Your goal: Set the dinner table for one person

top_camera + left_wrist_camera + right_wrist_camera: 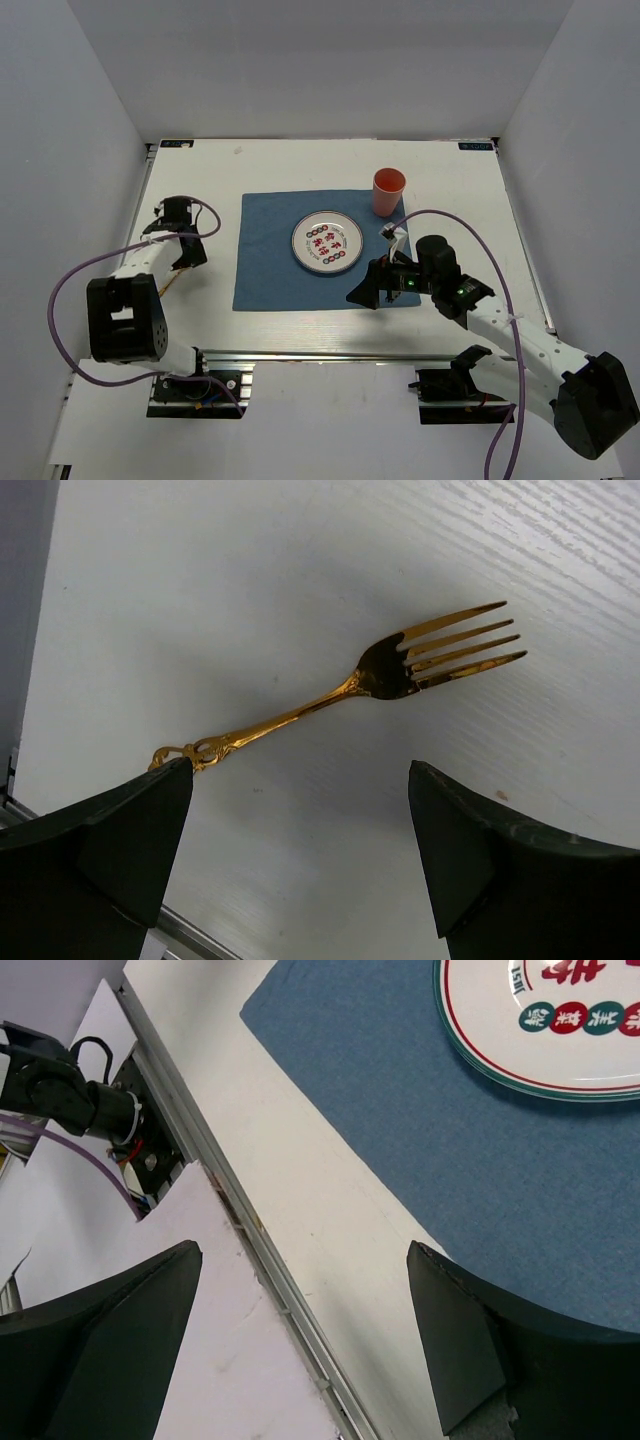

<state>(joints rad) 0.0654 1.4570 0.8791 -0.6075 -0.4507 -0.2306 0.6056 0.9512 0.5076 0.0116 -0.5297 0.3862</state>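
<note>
The white dinner table point(200, 170) carries a blue placemat point(265, 260) with a round patterned plate point(326, 242) on it. An orange cup point(388, 192) stands at the mat's far right corner. A gold fork point(380, 670) lies on the bare tabletop left of the mat, tines to the right in the left wrist view. My left gripper point(300, 770) hovers open over it, and the fork's handle end sits by the left fingertip point(170, 780). My right gripper point(303, 1250) is open and empty above the table's near edge, beside the mat's near right corner point(420, 1090).
A silver rail point(250, 1220) runs along the table's near edge, with the arm bases and cables below it. Grey walls close in the table on the left, right and far sides.
</note>
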